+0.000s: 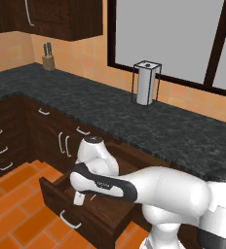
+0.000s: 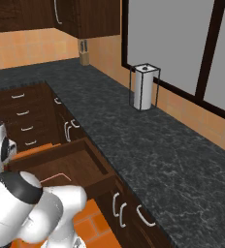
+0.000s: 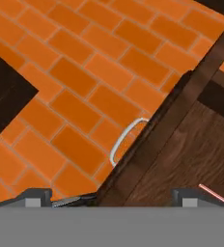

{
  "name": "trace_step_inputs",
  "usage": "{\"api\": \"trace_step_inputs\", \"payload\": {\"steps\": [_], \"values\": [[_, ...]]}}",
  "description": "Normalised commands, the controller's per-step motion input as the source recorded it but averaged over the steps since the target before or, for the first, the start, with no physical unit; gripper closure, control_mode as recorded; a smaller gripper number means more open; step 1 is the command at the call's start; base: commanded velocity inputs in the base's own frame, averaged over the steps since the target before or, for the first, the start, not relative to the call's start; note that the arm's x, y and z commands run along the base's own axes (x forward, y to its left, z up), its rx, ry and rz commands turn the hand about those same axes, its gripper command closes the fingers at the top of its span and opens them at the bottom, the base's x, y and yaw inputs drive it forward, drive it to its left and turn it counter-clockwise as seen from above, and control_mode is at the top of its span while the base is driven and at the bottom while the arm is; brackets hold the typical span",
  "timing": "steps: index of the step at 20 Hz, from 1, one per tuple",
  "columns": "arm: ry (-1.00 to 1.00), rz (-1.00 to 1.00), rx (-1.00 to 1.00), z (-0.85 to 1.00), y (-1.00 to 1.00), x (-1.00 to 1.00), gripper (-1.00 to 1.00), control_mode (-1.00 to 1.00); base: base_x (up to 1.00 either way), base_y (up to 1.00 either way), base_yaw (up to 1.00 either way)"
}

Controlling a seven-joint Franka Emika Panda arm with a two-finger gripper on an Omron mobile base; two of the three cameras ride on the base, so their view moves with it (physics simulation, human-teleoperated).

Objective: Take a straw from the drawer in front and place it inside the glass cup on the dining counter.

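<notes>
I count one drawer (image 1: 85, 204) pulled open below the black granite counter (image 1: 134, 121), one curved silver handle (image 3: 126, 140) on its front, and one straw (image 2: 56, 178) lying on the drawer floor. On the counter stand one paper towel holder (image 1: 146, 82) and one knife block (image 1: 48, 62). Orange tile floor (image 3: 75, 72) lies open in front of the drawer's front edge. My gripper (image 3: 111, 195) hangs over that front edge, fingers spread and holding nothing, with the straw's tip just beside the right-hand fingertip (image 3: 184, 195) in the hand view.
</notes>
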Motion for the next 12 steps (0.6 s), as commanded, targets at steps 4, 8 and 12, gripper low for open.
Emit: {"api": "trace_step_inputs", "payload": {"steps": [4, 8, 12], "values": [[-0.03, -0.05, 0.25, 0.51, -0.65, 0.86, -1.00, -1.00, 0.00, 0.00, 0.00], [0.38, -0.31, -0.01, 0.52, -0.11, 0.92, -1.00, -1.00, 0.00, 0.00, 0.00], [0.57, -0.37, -0.25, 0.17, 0.00, 0.99, -1.00, -1.00, 0.00, 0.00, 0.00]]}}
